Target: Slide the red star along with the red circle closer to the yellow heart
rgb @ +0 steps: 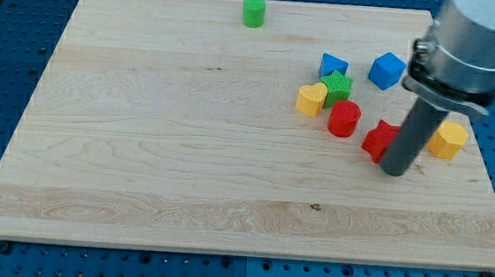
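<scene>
The red star (377, 140) lies at the view's right, partly hidden by my rod. My tip (394, 171) rests on the board just right of and below the star, touching or nearly touching it. The red circle (344, 118) stands just left of the star, a small gap between them. The yellow heart (311, 98) sits up and left of the red circle, close to it.
A green star (337, 85) sits between the heart and a blue block (333, 66). A blue cube (387, 70) lies farther right. A yellow hexagon (447, 139) sits right of my rod. A green cylinder (254, 11) stands near the board's top edge.
</scene>
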Controlling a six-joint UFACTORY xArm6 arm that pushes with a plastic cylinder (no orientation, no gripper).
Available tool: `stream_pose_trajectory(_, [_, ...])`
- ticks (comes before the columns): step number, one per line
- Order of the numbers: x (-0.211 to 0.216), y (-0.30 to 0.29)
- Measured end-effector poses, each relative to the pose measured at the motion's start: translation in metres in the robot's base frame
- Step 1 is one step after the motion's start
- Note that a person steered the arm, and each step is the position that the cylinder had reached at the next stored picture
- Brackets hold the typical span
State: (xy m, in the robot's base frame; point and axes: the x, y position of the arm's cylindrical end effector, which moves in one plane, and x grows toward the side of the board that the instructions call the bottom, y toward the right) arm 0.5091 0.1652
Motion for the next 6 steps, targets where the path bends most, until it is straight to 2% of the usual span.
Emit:
stream_pose_trajectory(1, [0.005, 0.004])
stream_pose_trajectory(2, [0.009, 0.032])
stream_pose_trajectory(3, [-0.002, 0.048])
stream_pose_trajectory(4, [-0.023, 0.042])
stream_pose_trajectory(6, [-0.031, 0.017])
